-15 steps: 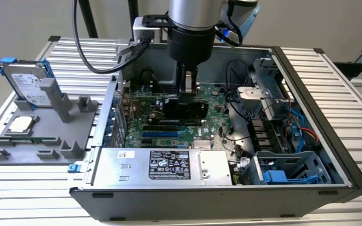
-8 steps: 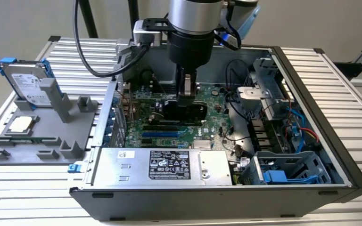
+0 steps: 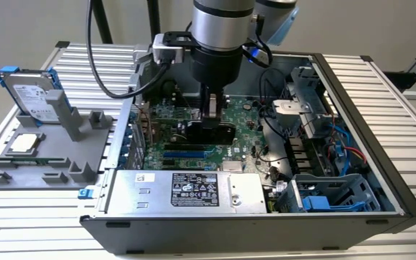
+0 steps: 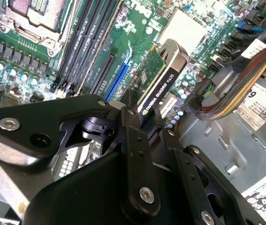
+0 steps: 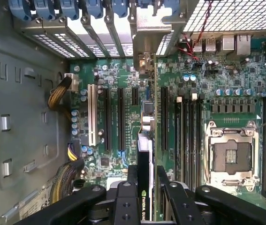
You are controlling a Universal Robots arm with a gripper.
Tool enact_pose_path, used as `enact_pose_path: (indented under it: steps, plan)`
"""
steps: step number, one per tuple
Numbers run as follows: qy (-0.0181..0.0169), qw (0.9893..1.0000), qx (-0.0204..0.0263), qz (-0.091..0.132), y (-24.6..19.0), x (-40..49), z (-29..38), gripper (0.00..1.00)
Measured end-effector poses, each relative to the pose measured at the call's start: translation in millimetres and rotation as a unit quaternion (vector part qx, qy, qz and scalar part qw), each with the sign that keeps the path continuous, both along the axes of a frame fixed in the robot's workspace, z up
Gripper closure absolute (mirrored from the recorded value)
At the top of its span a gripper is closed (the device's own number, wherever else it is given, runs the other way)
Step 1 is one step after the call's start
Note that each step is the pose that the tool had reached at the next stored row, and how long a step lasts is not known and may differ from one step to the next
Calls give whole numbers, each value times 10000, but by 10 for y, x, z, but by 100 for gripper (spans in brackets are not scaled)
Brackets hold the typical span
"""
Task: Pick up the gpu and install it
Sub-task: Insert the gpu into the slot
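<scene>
gripper (image 5: pixel 144 187) jaws pinching gpu (image 5: pixel 145 154) edge-on above motherboard (image 5: pixel 123 117); keep card square to slot (image 5: pixel 163 117), bracket toward 12 o'clock

The gpu (image 4: pixel 158 79) stands edge-on above the green motherboard (image 5: pixel 123 70).
</scene>
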State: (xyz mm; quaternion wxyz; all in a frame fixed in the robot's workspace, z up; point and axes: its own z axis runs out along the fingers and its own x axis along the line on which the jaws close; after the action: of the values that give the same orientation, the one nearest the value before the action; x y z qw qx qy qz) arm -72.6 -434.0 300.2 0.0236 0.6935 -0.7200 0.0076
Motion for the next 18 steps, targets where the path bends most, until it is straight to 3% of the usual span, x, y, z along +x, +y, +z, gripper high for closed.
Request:
enact_pose_path:
  steps: [10,18]
  plan:
    - [13,10000,0,-19,1,-107,-172,100]
    - [32,10000,0,-31,1,-161,-255,100]
